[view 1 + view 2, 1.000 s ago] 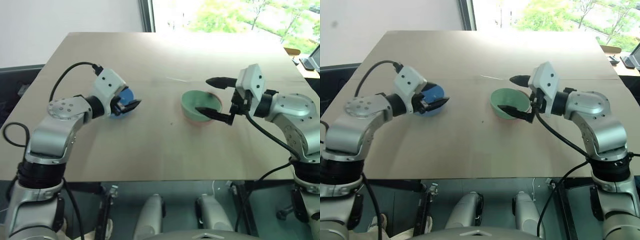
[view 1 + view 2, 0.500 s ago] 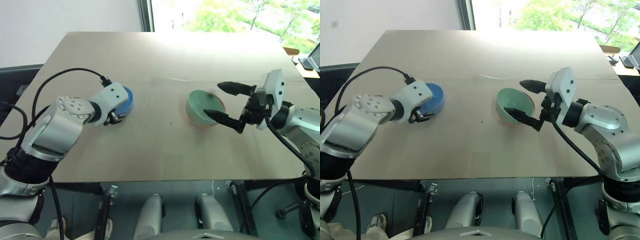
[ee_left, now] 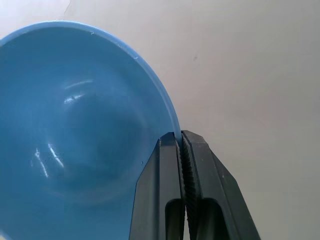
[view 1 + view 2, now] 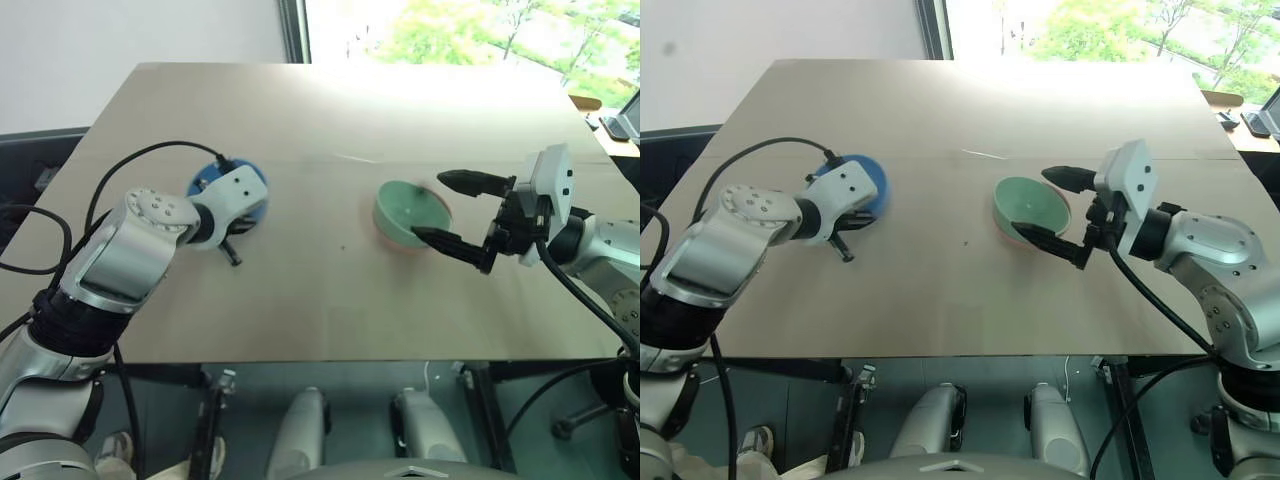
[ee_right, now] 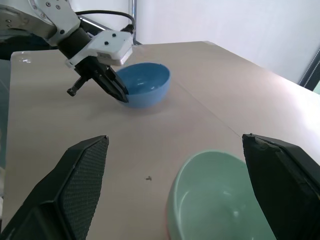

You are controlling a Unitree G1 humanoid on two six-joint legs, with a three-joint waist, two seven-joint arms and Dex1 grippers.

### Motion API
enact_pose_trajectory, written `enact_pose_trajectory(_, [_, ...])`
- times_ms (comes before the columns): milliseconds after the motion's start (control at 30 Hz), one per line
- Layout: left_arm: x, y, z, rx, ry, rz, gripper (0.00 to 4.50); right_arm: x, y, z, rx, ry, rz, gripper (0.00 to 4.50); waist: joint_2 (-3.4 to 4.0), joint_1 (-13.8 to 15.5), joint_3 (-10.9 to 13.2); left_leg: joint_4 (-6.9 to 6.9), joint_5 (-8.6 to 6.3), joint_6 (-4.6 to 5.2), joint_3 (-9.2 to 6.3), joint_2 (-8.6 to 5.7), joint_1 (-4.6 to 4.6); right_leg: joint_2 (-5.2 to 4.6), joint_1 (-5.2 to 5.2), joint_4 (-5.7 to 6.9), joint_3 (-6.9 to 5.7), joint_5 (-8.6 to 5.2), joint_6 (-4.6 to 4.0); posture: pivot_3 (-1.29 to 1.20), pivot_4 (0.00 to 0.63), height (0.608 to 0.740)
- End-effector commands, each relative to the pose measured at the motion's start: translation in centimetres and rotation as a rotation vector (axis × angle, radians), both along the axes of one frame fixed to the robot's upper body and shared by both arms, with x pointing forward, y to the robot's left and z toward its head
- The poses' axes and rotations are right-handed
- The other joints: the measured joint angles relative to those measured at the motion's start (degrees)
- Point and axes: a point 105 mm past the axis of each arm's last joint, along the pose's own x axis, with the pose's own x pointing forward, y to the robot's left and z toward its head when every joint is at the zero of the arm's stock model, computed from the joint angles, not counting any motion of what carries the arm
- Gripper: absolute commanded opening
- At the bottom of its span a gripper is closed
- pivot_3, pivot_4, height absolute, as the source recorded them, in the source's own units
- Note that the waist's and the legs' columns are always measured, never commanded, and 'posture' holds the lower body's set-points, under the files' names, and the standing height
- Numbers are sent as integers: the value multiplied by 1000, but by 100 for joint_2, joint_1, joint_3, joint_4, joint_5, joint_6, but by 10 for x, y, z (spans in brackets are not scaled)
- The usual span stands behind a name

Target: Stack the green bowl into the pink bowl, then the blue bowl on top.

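Note:
The blue bowl (image 4: 247,190) stands upright on the left of the table (image 4: 300,300). My left gripper (image 3: 180,136) is shut on its near rim, one finger inside the bowl and one outside; the right wrist view shows the same grip (image 5: 122,95). On the right, the green bowl (image 4: 408,212) sits nested in the pink bowl (image 4: 385,239), of which just a thin edge shows under it. My right gripper (image 4: 428,205) stands wide open at the green bowl's right side, one finger above its far rim and one by its near rim, holding nothing.
The wooden table runs far back to a window. A dark object (image 4: 622,122) lies beyond the table's right edge. Bare wood separates the two bowl spots and stretches to the near edge.
My left gripper has tipped downward and closed on the blue bowl's rim. My right gripper has drawn back a little to the right of the green bowl and stays open.

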Motion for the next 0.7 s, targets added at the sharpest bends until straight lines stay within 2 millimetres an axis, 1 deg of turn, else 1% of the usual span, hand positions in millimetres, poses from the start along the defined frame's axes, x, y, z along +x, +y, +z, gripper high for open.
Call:
enact_pose_trajectory(33, [-21,-56,48,-138,-144,-392,46,-10,-10,9,-7,-62,-45,4500,-4,40,1,4,0,0,-1,0,-2,0,0,-1,-1,0,0,0,150,740])
enact_pose_trajectory(67, [-25,-67,54,-135,-192,-490,46,-13,-15,6,-14,-50,-67,4500,-4,75,1,4,0,0,0,-1,-4,0,-1,-1,-1,0,0,0,150,740])
enact_pose_trajectory(100, [-26,-75,57,-141,-206,-553,46,-15,-19,3,-24,-38,-86,4500,-4,88,0,5,0,0,1,-1,-5,-1,-1,-3,-1,0,0,0,150,740])
enact_pose_trajectory(167, [-26,-89,68,-125,-304,-648,46,-22,-28,-3,-45,-18,-125,4500,-3,98,0,6,0,0,1,-3,-6,-3,-1,-3,-1,0,-1,0,150,740])
enact_pose_trajectory(200, [-26,-97,71,-118,-325,-705,46,-25,-32,-4,-47,-15,-152,4500,-3,97,0,7,0,0,1,-3,-5,-3,0,-3,-1,0,-1,0,150,740])
enact_pose_trajectory(333, [-18,-122,74,-97,-329,-855,46,-36,-43,-8,-56,-18,-240,4500,-1,89,-2,9,0,0,2,-6,2,0,7,1,2,0,0,0,150,740])
enact_pose_trajectory(367, [-16,-131,75,-89,-339,-907,46,-38,-45,-8,-60,-24,-264,4500,-2,87,-2,10,0,0,2,-6,3,0,9,2,2,0,0,0,150,740])
enact_pose_trajectory(400, [-12,-142,72,-74,-326,-961,46,-41,-45,-9,-53,-29,-285,4500,-1,87,-2,11,0,0,1,-6,4,0,11,0,1,0,0,0,150,740])
enact_pose_trajectory(500, [-6,-162,63,-56,-268,-1053,46,-45,-44,-10,-48,-36,-311,4500,-4,99,-3,15,0,1,-5,-10,1,0,13,-1,-3,0,0,0,150,740])
enact_pose_trajectory(533, [-10,-165,61,-77,-235,-1106,644,-46,-44,-10,-51,-38,-319,4500,-4,81,-3,15,0,1,-4,-15,0,-2,14,-1,0,0,1,0,150,740])
enact_pose_trajectory(567, [-12,-168,60,-94,-216,-1141,931,-46,-44,-10,-53,-41,-324,4500,-3,50,-3,15,0,1,-4,-14,-2,-3,12,-4,1,0,1,0,150,740])
enact_pose_trajectory(600, [-11,-169,61,-100,-218,-1153,1381,-47,-44,-11,-54,-41,-327,4500,-3,28,-3,14,0,2,0,-14,-1,-2,11,-3,5,0,1,0,150,740])
enact_pose_trajectory(633, [-9,-168,61,-109,-219,-1153,1851,-48,-44,-11,-55,-40,-329,4500,-3,9,-3,12,0,2,-1,-13,-1,-1,8,-2,5,0,1,0,150,740])
enact_pose_trajectory(667, [-6,-168,65,-130,-236,-1134,2140,-47,-43,-12,-59,-40,-331,4500,-3,-6,-3,12,0,2,-4,-12,-1,1,7,-1,5,0,1,0,150,740])
enact_pose_trajectory(700, [-3,-165,69,-157,-243,-1111,2555,-47,-44,-13,-64,-36,-334,4500,-3,-22,-3,11,0,2,-6,-11,0,2,7,0,4,0,1,0,150,740])
